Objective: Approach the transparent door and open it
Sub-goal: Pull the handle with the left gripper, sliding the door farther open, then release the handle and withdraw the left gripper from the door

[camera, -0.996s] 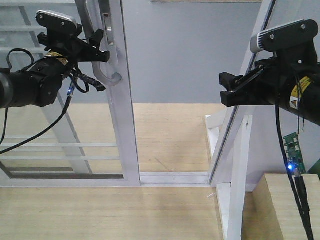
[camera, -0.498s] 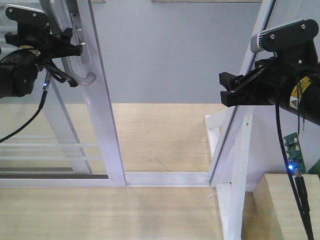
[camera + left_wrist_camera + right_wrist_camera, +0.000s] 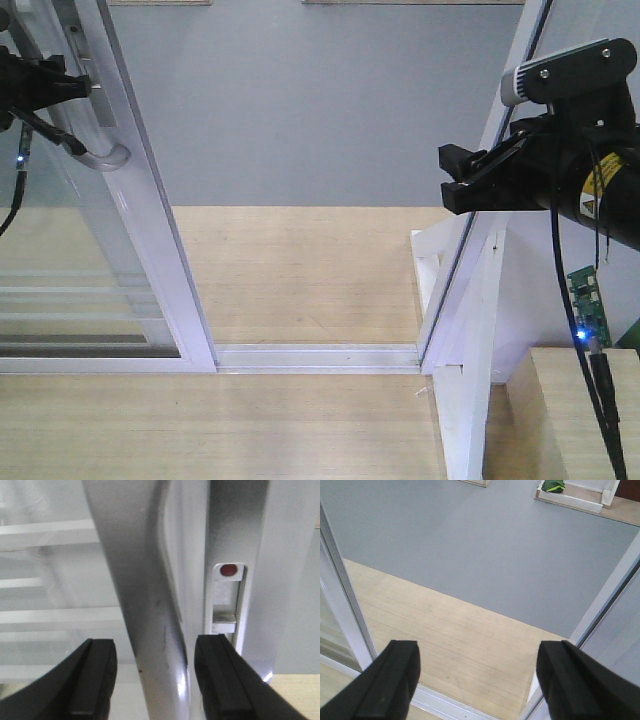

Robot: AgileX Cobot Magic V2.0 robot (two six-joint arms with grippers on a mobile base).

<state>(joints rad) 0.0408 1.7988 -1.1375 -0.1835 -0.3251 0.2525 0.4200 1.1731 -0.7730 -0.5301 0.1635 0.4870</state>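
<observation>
Fingers (image 3: 97,680) of the black left gripper (image 3: 152,680) straddle the curved, hook-shaped pale metal handle (image 3: 145,605), a little apart from it on each side, so it brackets rather than clamps the upright bar. At upper right of the front view the black right gripper (image 3: 477,680) hangs wide and empty. Farther off at left stands the transparent door (image 3: 140,230), smooth clear glass in a white aluminium frame, with a broad gap showing wood floor to its right.

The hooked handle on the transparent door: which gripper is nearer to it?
Left. The left gripper has its fingers on both sides of the handle; the right gripper is across the doorway, far from it.
</observation>
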